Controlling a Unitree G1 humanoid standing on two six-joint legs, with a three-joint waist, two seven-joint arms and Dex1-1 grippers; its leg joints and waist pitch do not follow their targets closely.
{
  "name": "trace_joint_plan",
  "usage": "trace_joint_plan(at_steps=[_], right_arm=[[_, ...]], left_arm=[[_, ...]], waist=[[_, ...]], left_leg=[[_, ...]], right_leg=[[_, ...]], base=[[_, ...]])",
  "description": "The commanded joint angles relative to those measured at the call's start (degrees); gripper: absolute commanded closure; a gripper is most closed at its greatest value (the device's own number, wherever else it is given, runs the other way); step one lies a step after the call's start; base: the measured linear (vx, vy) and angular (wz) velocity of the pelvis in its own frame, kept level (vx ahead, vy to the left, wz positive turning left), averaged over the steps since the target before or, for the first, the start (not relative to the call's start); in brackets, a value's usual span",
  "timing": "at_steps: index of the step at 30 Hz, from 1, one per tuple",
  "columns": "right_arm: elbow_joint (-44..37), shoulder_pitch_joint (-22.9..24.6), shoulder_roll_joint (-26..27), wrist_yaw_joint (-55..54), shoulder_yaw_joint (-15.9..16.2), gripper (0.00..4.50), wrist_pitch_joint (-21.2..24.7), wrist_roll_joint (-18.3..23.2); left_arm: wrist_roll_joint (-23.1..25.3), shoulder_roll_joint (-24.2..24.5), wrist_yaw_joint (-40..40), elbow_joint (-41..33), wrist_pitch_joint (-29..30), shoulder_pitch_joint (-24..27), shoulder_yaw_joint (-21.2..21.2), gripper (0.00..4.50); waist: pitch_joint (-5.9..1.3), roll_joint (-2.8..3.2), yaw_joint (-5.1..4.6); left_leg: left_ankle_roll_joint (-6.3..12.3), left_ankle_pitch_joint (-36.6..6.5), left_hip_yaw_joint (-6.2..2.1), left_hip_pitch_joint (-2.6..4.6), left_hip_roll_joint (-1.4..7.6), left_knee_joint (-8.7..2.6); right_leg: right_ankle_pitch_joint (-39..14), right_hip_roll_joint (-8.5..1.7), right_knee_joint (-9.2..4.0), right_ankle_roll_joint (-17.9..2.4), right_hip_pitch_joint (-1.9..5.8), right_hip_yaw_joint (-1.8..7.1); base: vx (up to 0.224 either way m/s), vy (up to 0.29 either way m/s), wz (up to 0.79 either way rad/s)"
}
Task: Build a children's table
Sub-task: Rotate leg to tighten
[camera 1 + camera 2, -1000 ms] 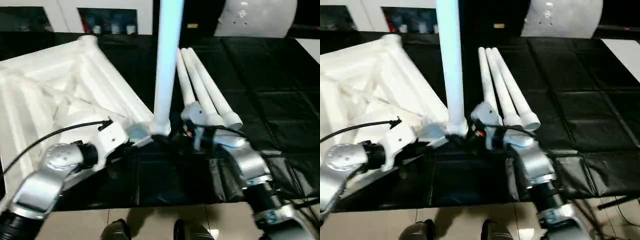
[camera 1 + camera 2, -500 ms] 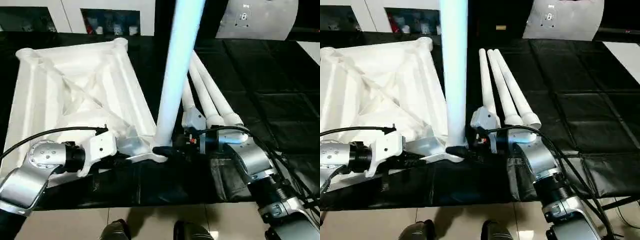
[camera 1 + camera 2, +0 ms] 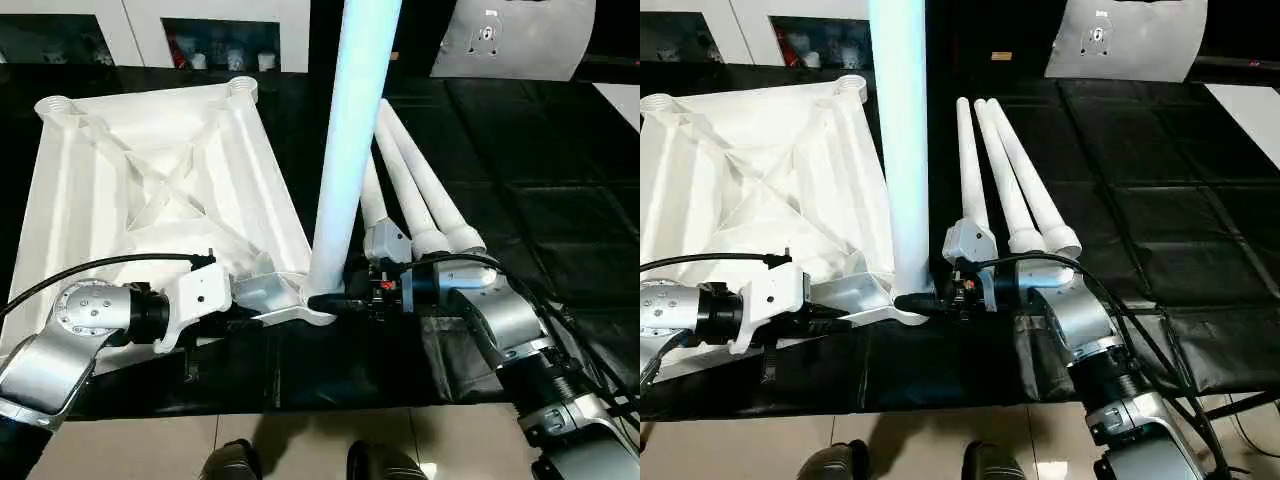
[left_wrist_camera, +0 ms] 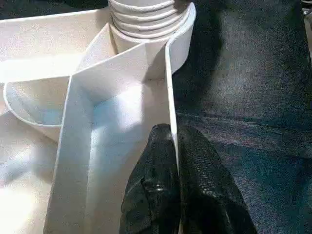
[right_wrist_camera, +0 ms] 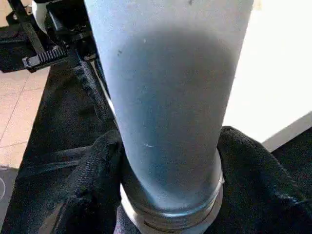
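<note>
**First leg seated upright in the tabletop's near corner socket, both grippers engaged.**

Head views: the tabletop (image 3: 150, 190) lies ribbed side up on the black mat (image 3: 1160, 230); the upright leg (image 3: 350, 140) stands in the socket nearest the robot, and three spare legs (image 3: 1010, 190) lie just beside the tabletop, on the far side of that socket. The left gripper (image 3: 262, 306) meets the tabletop's edge beside the socket; the right gripper (image 3: 930, 303) reaches the leg's base. Left wrist view: the black fingers (image 4: 156, 195) are closed, pinching the thin rim wall just short of the ringed socket (image 4: 146, 19). Right wrist view: the pads (image 5: 92, 180) clasp the leg just above its threaded collar (image 5: 170, 219). Risk, as judged: if the thread is cross-started or barely seated, releasing could let the tall leg lean and topple; the pinched thin rim may slip under twisting.
</note>
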Motion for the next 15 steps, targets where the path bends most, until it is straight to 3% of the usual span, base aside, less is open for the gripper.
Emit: trace_joint_plan(at_steps=[1, 9, 11, 12, 14, 15], right_arm=[[1.06, -0.22, -0.48, 0.65, 0.71, 1.90, -0.06, -0.28], [1.23, 0.45, 0.34, -0.51, 1.31, 1.94, 0.89, -0.79], [0.76, 1.15, 1.69, -3.05, 1.02, 1.94, 2.86, -0.65], [0.85, 1.52, 3.14, -6.08, 0.64, 1.94, 3.89, -1.00], [1.80, 2.05, 7.42, -14.32, -0.41, 1.94, 5.29, -2.19], [2.09, 2.15, 8.60, -16.33, -0.71, 1.94, 5.49, -2.36]], left_arm=[[0.59, 0.82, -3.12, -0.31, -1.66, 0.62, -2.53, 4.50], [-0.21, 0.08, -1.60, -0.96, -0.16, 1.20, -1.79, 4.50], [-0.92, -1.52, 1.49, -2.21, 3.10, 1.27, -0.60, 4.50], [-1.14, -3.24, 4.61, -3.20, 5.72, 1.13, 0.37, 4.50], [-1.10, -7.47, 11.87, -6.61, 12.20, 0.83, 1.93, 4.50], [-0.86, -8.39, 13.51, -7.72, 13.81, 0.81, 2.05, 4.50]], waist=[[-4.18, 0.45, -0.09], [-4.12, 0.54, -0.18], [-4.04, 0.55, -0.35], [-3.78, 0.79, -0.34], [-3.62, 0.68, -0.55], [-3.62, 0.68, -0.55]], left_leg=[[3.08, -9.23, -0.24, 1.53, 1.39, -3.00], [2.77, -9.63, -0.30, 1.54, 1.40, -3.05], [2.41, -9.94, -0.25, 1.49, 1.40, -3.10], [1.93, -11.15, -0.26, 1.56, 1.50, -3.25], [-0.28, -13.93, -0.45, 1.59, 1.50, -3.50], [-0.28, -13.93, -0.45, 1.59, 1.50, -3.50]], right_leg=[[-4.94, -2.51, -3.17, -13.74, 2.93, 1.37], [-5.62, -2.49, -3.23, -13.61, 2.90, 1.34], [-5.87, -2.51, -3.20, -13.70, 2.88, 1.41], [-7.66, -2.51, -3.41, -13.50, 2.65, 1.43], [-13.57, -2.66, -3.88, -12.29, 2.62, 1.49], [-13.57, -2.66, -3.88, -12.29, 2.62, 1.49]], base=[[0.000, 0.000, 0.00], [0.000, 0.000, 0.00], [0.000, 0.000, 0.00], [0.000, 0.000, 0.00], [0.000, 0.000, 0.00], [0.000, 0.000, 0.00]])
